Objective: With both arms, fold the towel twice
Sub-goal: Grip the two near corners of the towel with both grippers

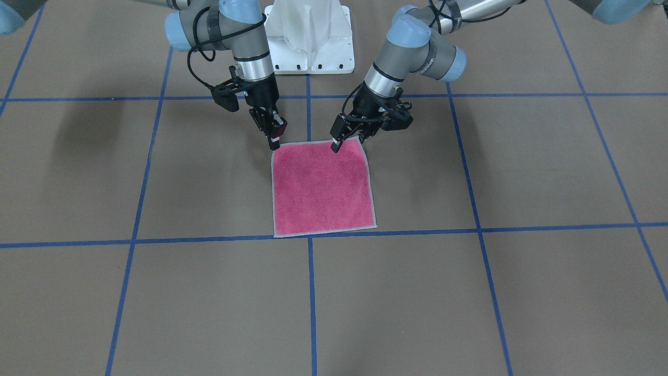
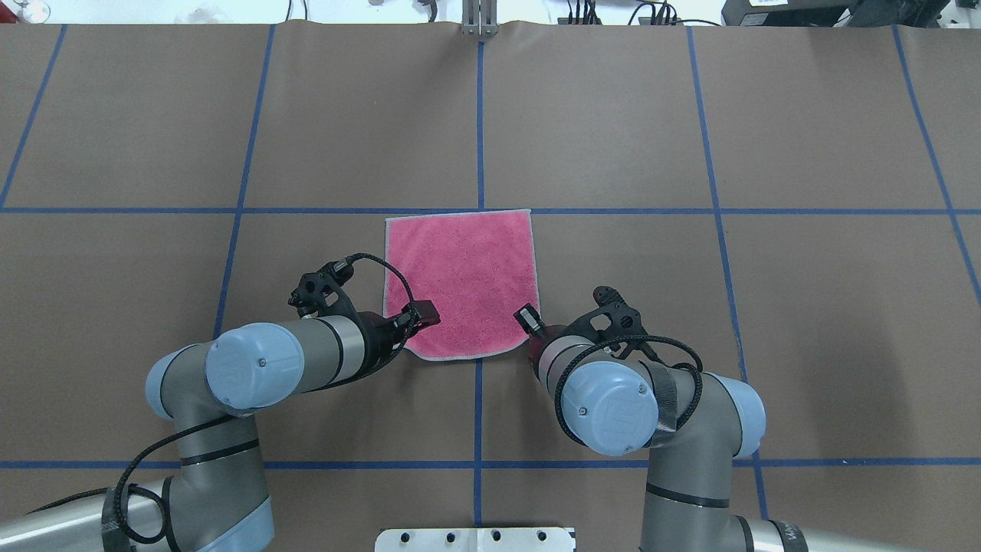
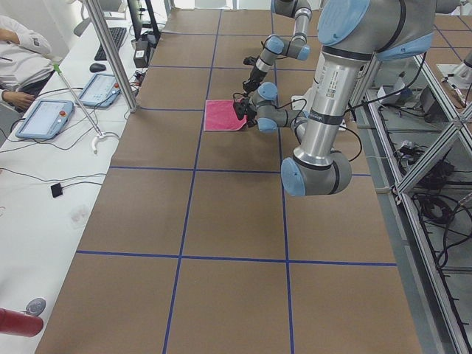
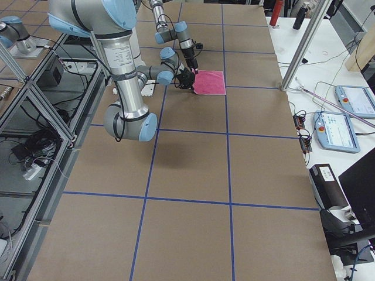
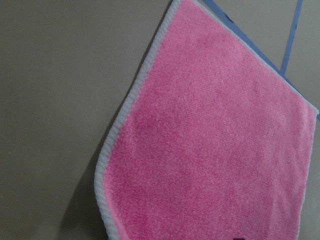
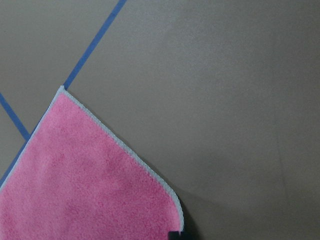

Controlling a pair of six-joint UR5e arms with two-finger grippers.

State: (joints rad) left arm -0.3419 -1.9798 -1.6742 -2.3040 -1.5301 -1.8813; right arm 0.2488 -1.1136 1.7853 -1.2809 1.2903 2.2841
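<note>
The towel (image 1: 323,188) lies pink face up on the brown table, its far edge along a blue tape line (image 2: 460,276). Its two corners nearest the robot curl slightly up off the table. My left gripper (image 1: 335,147) (image 2: 424,313) is shut on the towel's near left corner. My right gripper (image 1: 275,143) (image 2: 527,317) is shut on the near right corner. In the left wrist view the towel (image 5: 215,150) rises toward the camera and casts a shadow. The right wrist view shows the towel (image 6: 85,180) the same way. Both arms lean low over the table in the side views (image 3: 223,116) (image 4: 210,82).
The white pedestal base (image 1: 308,36) stands behind the towel on the robot's side. Blue tape lines (image 2: 479,115) grid the brown table. Beyond the table's far edge is a desk with tablets (image 3: 44,118), a person's arm (image 3: 15,40) and a metal post (image 3: 110,51).
</note>
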